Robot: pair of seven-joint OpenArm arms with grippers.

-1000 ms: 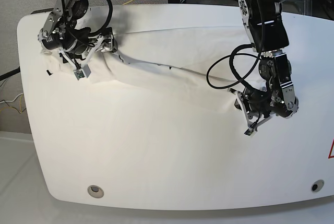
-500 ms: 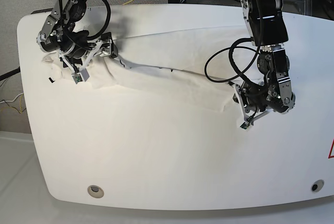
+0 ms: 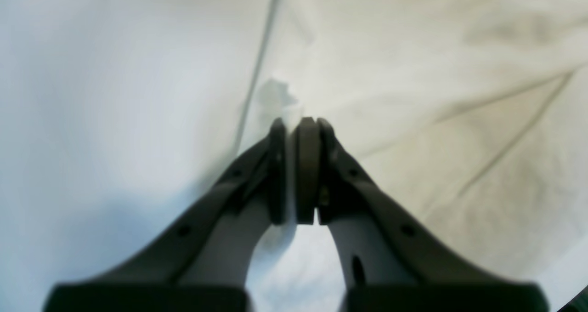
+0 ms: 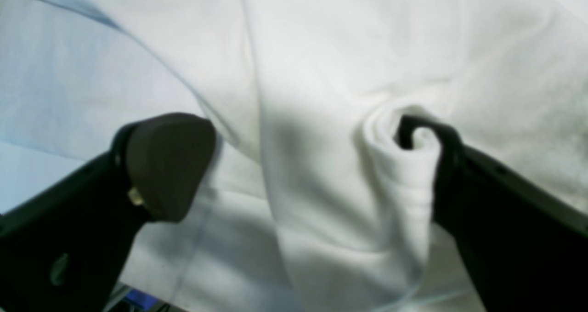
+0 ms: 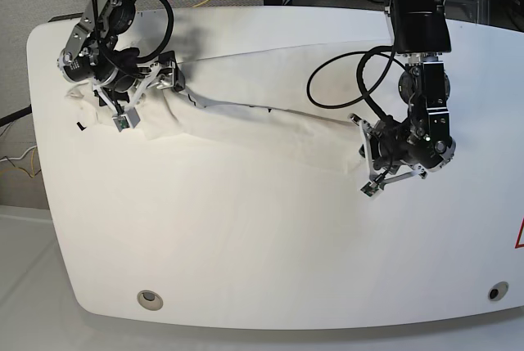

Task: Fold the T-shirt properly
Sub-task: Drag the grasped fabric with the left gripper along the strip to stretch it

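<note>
Both wrist views are soft and out of focus. In the left wrist view, the left gripper (image 3: pixel 296 133) is cut off by the bottom edge, and the strip of T-shirt (image 3: pixel 436 87) between its pads is too blurred to make out clearly. In the right wrist view, the right gripper (image 4: pixel 303 165) runs off the frame at 5 and 7 o'clock; a cloth fold hides part of its right finger. In the base view, both arms are cropped at 12 o'clock, and the shirt's prints are too small to tell.

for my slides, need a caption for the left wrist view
Left gripper shut on a pinch of the T-shirt.
</note>
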